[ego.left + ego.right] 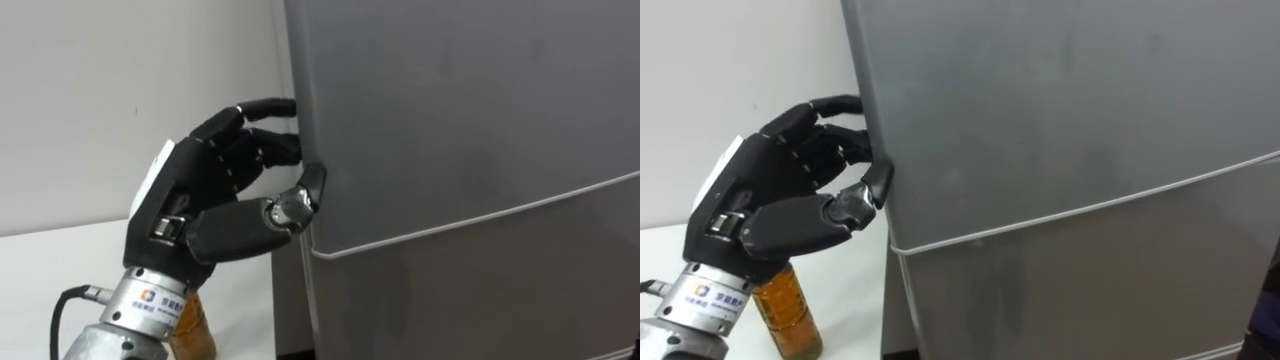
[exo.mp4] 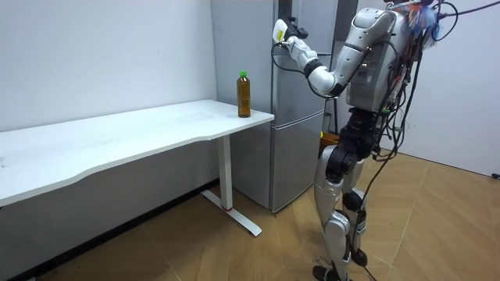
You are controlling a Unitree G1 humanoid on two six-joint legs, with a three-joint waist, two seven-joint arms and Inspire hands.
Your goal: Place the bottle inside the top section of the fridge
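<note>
In the left eye view I have the left hand (image 1: 205, 175) up at the side edge of the upper door (image 1: 460, 110), fingers curled round that edge and thumb pressed on its front, just above the seam. The door looks closed, so I judge this is the opening step, and next I need a steady pull outward. The right eye view puts the bottle (image 1: 788, 305) below the wrist, upright on the worktop (image 1: 845, 310), not held. In the room view the robot stands before the fridge (image 2: 293, 148), with the bottle near the worktop's end beside it.
</note>
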